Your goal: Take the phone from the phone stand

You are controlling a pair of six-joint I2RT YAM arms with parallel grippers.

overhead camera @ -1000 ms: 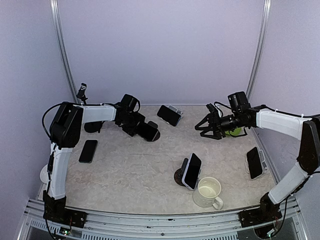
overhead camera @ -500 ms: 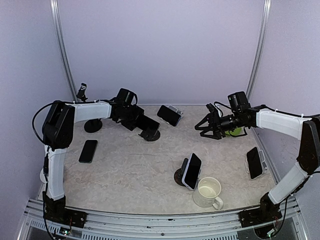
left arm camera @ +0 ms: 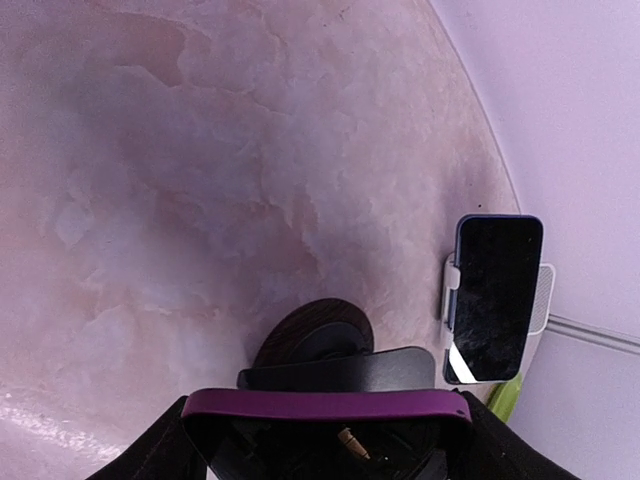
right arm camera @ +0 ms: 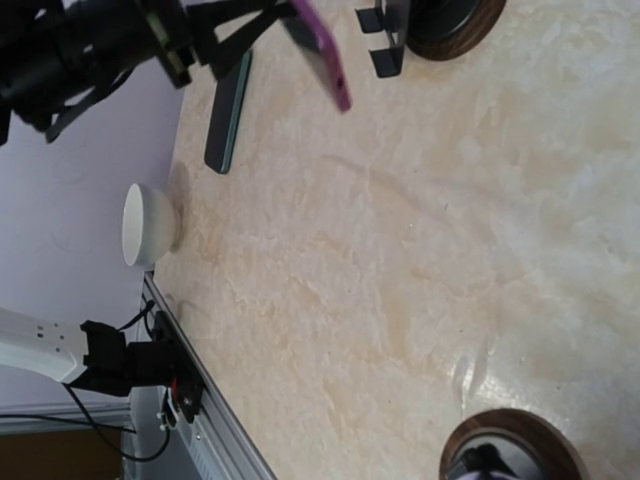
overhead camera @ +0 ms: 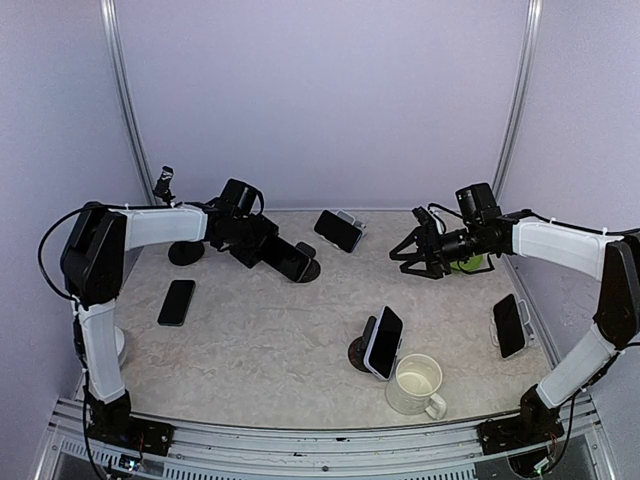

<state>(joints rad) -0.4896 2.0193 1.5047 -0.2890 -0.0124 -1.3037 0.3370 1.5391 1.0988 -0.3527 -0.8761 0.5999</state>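
My left gripper [overhead camera: 270, 250] is shut on a phone in a purple case [overhead camera: 291, 259] and holds it tilted just left of its stand [overhead camera: 309, 269], a black cradle on a round wooden base. In the left wrist view the phone's purple edge [left arm camera: 325, 405] spans my left gripper [left arm camera: 325, 435], with the stand's cradle [left arm camera: 350, 368] right behind it. In the right wrist view the phone [right arm camera: 322, 52] hangs clear of the stand's hooks [right arm camera: 388, 45]. My right gripper [overhead camera: 412, 258] hovers open and empty at the back right; its fingers do not show in its own view.
Other phones: one on a white stand at the back [overhead camera: 340, 230], one on a stand mid-table [overhead camera: 383, 342], one at the right edge [overhead camera: 509, 325], one flat at the left [overhead camera: 177, 302]. A white mug [overhead camera: 417, 384] stands at the front. A green object [overhead camera: 465, 264] lies behind my right gripper.
My left gripper has drawn the purple phone up and leftward off the stand's cradle, and the left arm has swung outward. The right arm has not moved.
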